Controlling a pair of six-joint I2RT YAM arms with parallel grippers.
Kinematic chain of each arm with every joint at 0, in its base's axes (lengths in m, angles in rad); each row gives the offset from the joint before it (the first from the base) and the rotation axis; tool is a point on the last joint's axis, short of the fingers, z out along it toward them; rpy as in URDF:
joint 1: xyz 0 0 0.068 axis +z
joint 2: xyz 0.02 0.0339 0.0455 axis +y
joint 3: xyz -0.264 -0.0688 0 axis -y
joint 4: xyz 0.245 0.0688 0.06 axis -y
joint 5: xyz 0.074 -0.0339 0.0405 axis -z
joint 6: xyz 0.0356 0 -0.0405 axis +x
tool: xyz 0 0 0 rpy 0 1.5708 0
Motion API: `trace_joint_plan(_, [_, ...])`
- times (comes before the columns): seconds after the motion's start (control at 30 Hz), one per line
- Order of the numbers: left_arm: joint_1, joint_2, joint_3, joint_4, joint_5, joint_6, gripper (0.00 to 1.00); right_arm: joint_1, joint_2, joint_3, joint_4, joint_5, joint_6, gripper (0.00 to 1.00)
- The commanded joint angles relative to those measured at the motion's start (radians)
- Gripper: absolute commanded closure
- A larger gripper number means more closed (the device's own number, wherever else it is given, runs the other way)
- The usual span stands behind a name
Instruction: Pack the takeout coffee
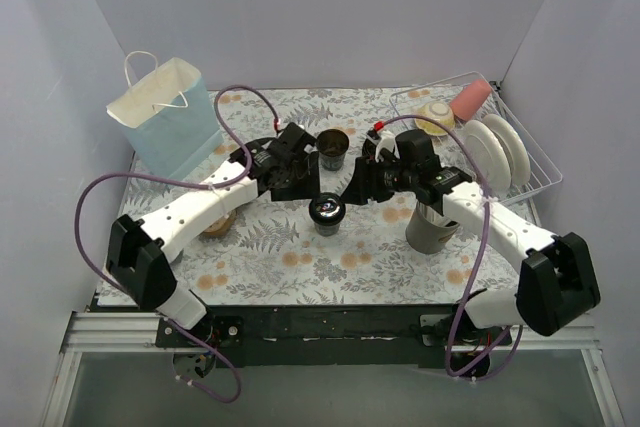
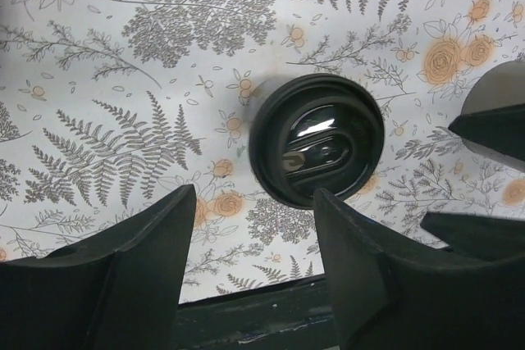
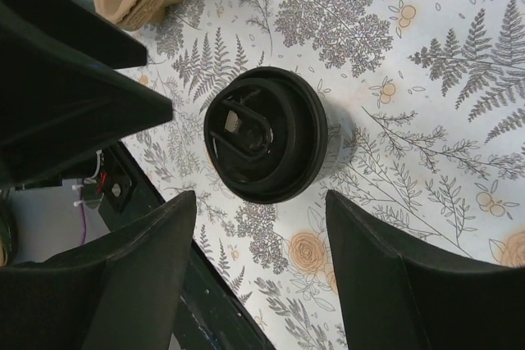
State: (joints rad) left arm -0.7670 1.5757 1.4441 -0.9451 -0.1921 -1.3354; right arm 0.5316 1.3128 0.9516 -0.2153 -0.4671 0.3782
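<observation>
Small black paper cup with round black lid [image 1: 327, 212] stands on the desk [image 1: 270, 259] at frame centre; my left gripper [image 1: 300, 183] and right gripper [image 1: 368, 179], both apart and empty, could topple it by closing off-centre.

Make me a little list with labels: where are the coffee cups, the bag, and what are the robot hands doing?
lidded cup: upright, mid-table, nothing holding it
second cup: just behind the lidded cup
paper bag: standing at the back left
left gripper: open, empty, above the lidded cup
right gripper: open, empty, above the lidded cup
</observation>
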Motion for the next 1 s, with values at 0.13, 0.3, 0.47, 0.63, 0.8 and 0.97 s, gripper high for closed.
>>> trace_joint_plan(0.13, [0.133, -0.207, -0.267, 0.294, 0.273, -0.004, 0.40, 0.001, 0.138, 0.039, 0.082, -0.070, 0.019, 0.26])
trace_joint_plan(0.3, [0.152, -0.230, -0.340, 0.377, 0.313, -0.015, 0.40, 0.002, 0.178, 0.023, 0.129, -0.108, 0.036, 0.19])
trace_joint_plan(0.47, [0.153, -0.218, -0.399, 0.430, 0.344, -0.022, 0.41, 0.008, 0.210, 0.010, 0.168, -0.128, 0.053, 0.18])
trace_joint_plan(0.63, [0.153, -0.209, -0.436, 0.462, 0.347, -0.030, 0.41, 0.010, 0.244, 0.009, 0.172, -0.113, 0.054, 0.20])
trace_joint_plan(0.8, [0.153, -0.204, -0.479, 0.486, 0.344, -0.036, 0.42, 0.011, 0.278, -0.008, 0.195, -0.097, 0.059, 0.28])
trace_joint_plan(0.97, [0.153, -0.198, -0.508, 0.496, 0.332, -0.038, 0.43, 0.011, 0.286, -0.039, 0.205, -0.099, 0.061, 0.41])
